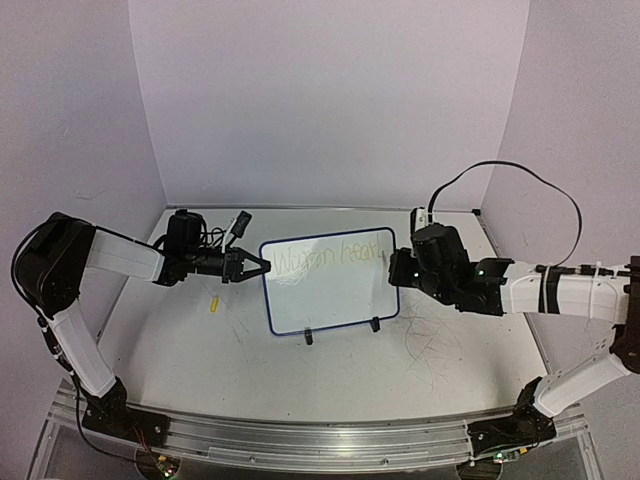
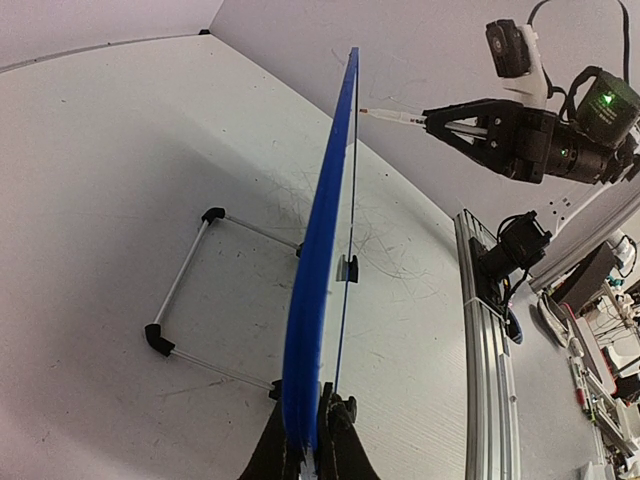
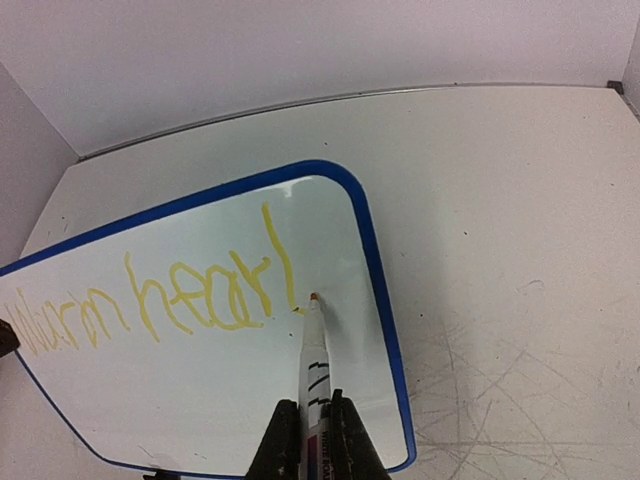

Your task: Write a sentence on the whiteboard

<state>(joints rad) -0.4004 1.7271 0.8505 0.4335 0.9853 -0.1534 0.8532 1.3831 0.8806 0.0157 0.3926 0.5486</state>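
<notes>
The whiteboard, white with a blue frame and two black feet, stands tilted mid-table. Yellow writing runs along its top, reading roughly "Warm heart"; it shows fainter in the top view. My left gripper is shut on the board's left edge, seen edge-on in the left wrist view. My right gripper is shut on a white marker whose tip sits at the board's surface just right of the last stroke. In the top view the right gripper is at the board's right edge.
A small yellow marker cap lies on the table left of the board. The board's wire stand with black ends rests behind it. Grey scratch marks cover the tabletop at right. Walls close the back and sides.
</notes>
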